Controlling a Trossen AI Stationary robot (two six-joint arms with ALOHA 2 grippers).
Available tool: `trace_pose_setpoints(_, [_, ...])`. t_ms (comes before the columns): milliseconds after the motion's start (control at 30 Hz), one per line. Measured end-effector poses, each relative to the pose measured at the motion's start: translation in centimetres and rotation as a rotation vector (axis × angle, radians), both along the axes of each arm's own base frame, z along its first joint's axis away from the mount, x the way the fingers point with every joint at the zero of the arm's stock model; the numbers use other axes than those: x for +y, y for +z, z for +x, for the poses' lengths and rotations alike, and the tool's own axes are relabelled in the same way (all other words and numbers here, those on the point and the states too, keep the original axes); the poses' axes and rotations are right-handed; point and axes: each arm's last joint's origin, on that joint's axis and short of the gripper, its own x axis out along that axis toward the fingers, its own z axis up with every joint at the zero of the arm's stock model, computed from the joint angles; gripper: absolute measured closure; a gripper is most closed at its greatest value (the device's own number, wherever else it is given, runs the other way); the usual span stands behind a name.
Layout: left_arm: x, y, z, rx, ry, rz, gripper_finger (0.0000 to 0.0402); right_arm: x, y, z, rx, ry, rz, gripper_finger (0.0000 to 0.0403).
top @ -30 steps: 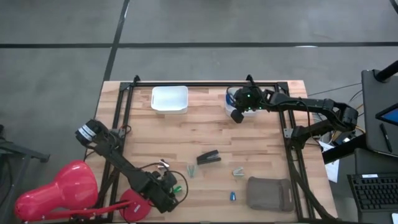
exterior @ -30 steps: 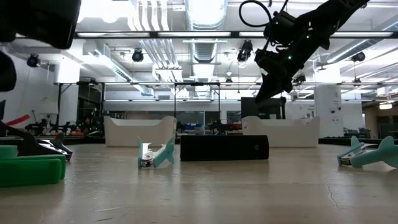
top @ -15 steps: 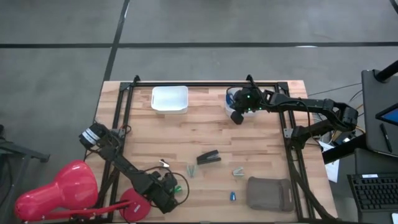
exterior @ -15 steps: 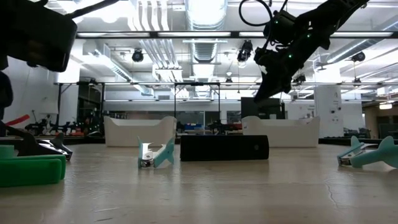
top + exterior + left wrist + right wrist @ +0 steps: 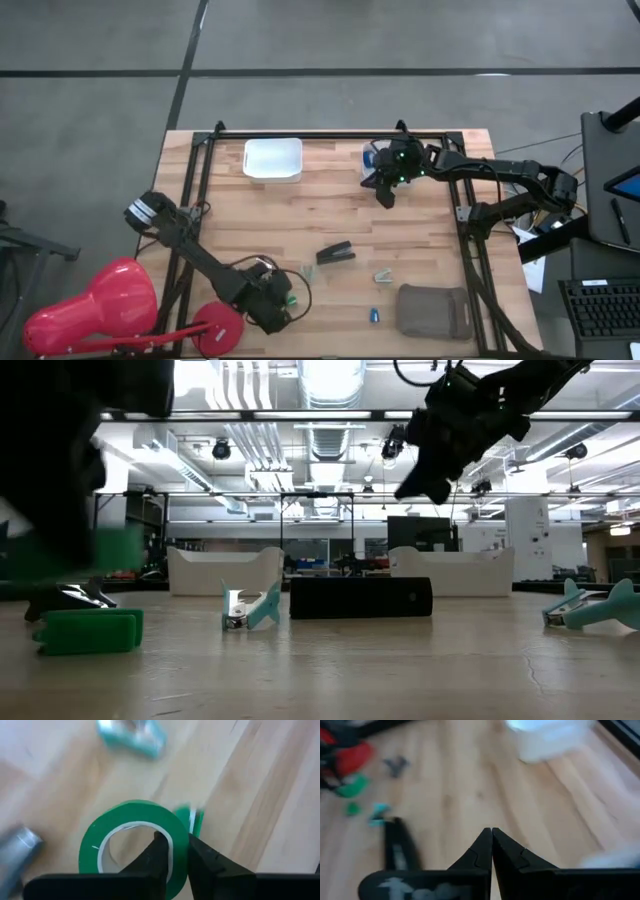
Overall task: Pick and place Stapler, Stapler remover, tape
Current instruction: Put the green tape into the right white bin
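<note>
The left gripper (image 5: 172, 851) is closed across the wall of a green tape roll (image 5: 132, 837), one finger (image 5: 159, 857) set inside the ring and the other outside it, at the near left part of the table (image 5: 320, 215), just beside a red lamp base (image 5: 215, 328); a small green object (image 5: 88, 631) is seen lying flat on the wood in the low view. The right gripper (image 5: 491, 841) is held shut and empty above the far side of the table, near a white tray (image 5: 273, 159). The black stapler (image 5: 336, 253) is found lying near the table's middle, with teal staple removers (image 5: 250, 608) near it and a grey pouch (image 5: 433, 309) at the near right corner.
</note>
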Motion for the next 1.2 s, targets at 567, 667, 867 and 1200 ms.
trace_pose_setpoints(567, [5.0, 13.3, 0.6, -0.723, -0.175, 0.418, 0.0342, 4.8, 2.3, 3.4, -0.382, 0.502, 0.099, 0.0368])
trace_pose_setpoints(667, [5.2, 14.9, 0.6, -0.829, -0.224, 0.424, 0.0341, 7.2, 3.4, 4.1, -0.491, 0.599, 0.068, 0.0339])
trace_pose_setpoints(867, [5.5, 16.3, 1.0, -0.956, -0.291, 0.407, 0.0347, 10.3, 5.2, 4.7, -0.675, 0.564, -0.057, 0.0269])
trace_pose_setpoints(1200, [5.8, 16.3, 2.0, -1.002, -0.332, 0.408, 0.0346, 13.2, 6.2, 4.8, -0.808, 0.535, -0.169, 0.0207])
